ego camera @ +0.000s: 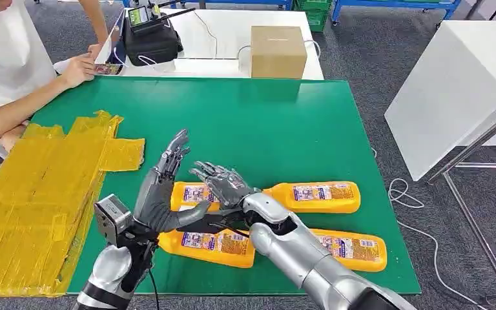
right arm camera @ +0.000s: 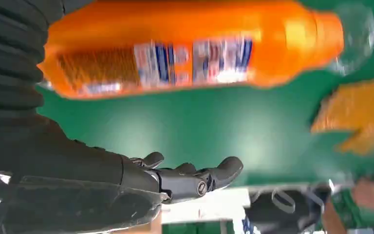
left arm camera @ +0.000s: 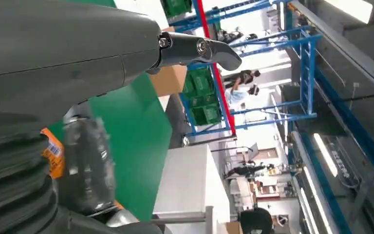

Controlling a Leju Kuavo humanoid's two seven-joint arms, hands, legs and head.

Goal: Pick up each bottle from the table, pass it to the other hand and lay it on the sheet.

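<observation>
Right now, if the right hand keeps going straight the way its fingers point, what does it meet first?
Probably the left hand, which stands open right beside the right hand above the orange bottles. Beyond it lies the yellow sheet. Depth between the hands is unclear.

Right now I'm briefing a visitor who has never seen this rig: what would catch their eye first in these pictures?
Probably the orange bottles lying on the green table, bright against it. Just above them the left hand and right hand hover close together with fingers spread, holding nothing. To the left lies the crinkled yellow sheet, and a person sits at the far left corner.
</observation>
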